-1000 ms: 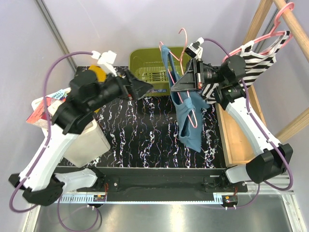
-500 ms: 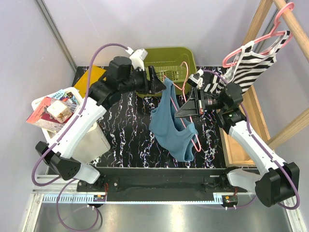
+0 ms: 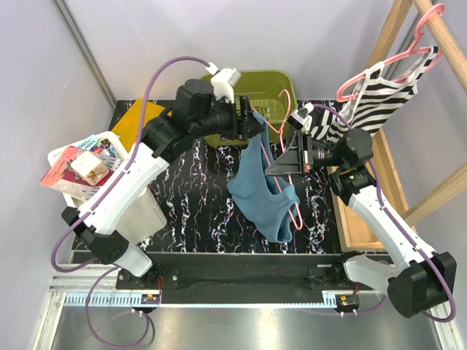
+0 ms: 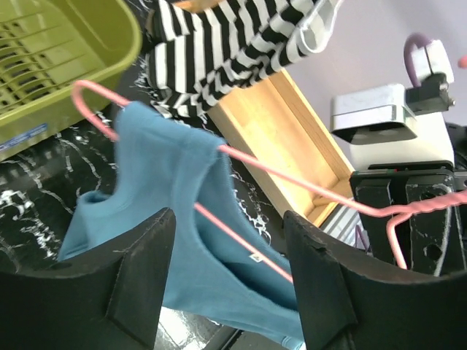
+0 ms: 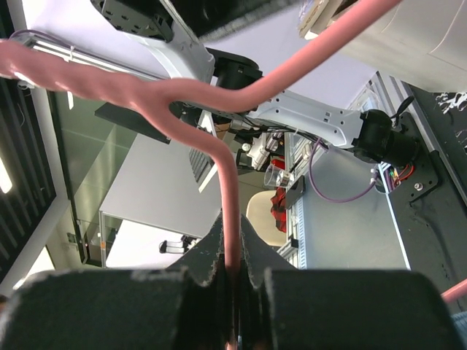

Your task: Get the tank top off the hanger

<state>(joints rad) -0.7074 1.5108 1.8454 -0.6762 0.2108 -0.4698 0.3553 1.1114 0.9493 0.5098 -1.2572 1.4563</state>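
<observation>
A blue tank top [image 3: 257,191] hangs on a pink wire hanger [image 3: 295,208] above the middle of the black marbled table. My right gripper [image 3: 280,163] is shut on the hanger's wire and holds it up; in the right wrist view the pink hanger [image 5: 230,182] runs straight into the closed jaws of that gripper [image 5: 232,264]. My left gripper [image 3: 252,124] is at the top's upper shoulder, jaws apart. In the left wrist view the left gripper [image 4: 230,219] frames the tank top [image 4: 157,182] and the hanger wire [image 4: 292,177], with neither finger clearly touching the cloth.
A green basket [image 3: 276,82] stands at the back. A striped top [image 3: 379,95] hangs on a second pink hanger from the wooden rack at the right, above a wooden tray [image 3: 357,208]. A white bin of books [image 3: 76,164] and a white box [image 3: 142,211] are at the left.
My left arm swung from the left over to the tank top's shoulder and its jaws narrowed somewhat. My right arm brought the hanger and top lower and toward the table's middle.
</observation>
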